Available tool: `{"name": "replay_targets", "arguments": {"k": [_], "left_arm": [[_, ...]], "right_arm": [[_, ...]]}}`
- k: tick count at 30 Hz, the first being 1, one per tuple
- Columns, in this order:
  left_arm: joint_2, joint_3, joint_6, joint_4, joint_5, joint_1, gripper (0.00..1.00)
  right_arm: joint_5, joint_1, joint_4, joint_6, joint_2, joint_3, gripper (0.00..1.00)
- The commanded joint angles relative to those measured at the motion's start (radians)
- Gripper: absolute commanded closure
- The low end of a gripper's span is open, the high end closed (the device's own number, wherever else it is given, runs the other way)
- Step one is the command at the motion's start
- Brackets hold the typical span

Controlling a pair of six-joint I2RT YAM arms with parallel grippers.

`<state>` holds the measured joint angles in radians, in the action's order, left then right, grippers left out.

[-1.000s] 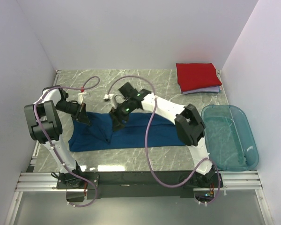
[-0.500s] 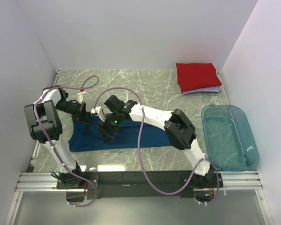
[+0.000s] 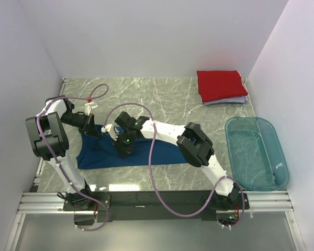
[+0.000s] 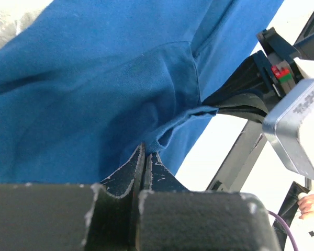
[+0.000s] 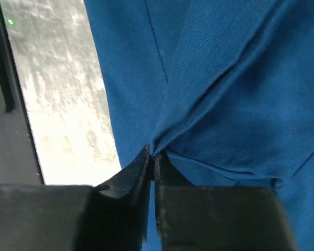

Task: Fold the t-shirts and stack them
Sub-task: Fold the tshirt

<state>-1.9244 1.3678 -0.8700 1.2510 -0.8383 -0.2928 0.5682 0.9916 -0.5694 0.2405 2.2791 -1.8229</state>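
Right hand (image 3: 122, 148) has come down onto the blue tee (image 3: 102, 157).
Both it and the left hand (image 3: 92, 129) pinch blue cloth; tee lies well left of the tub, half-folded.

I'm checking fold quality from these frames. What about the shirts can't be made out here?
- Top view: the lavender t-shirt shows only a strip under the red t-shirt, so its fold is hidden.
- Top view: the right arm covers the middle of the blue t-shirt.
- Wrist views: the frame edges cut off the cloth, so which part the left pincer and right pincer pinch is unclear.
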Motion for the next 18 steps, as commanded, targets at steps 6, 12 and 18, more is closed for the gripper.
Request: {"name": "replay_targets", "arguments": {"k": [6, 12, 18], "left_arm": [[0.169, -0.088, -0.086, 0.080, 0.007, -0.016, 0.99], [0.264, -0.197, -0.113, 0.084, 0.042, -0.032, 0.99], [0.275, -0.211, -0.136, 0.120, 0.074, -0.061, 0.99]], "right_arm": [[-0.019, 0.007, -0.010, 0.048, -0.090, 0.000, 1.00], [-0.016, 0.008, -0.058, 0.074, -0.105, -0.032, 1.00], [-0.007, 0.009, -0.109, 0.111, -0.102, -0.035, 1.00]]}}
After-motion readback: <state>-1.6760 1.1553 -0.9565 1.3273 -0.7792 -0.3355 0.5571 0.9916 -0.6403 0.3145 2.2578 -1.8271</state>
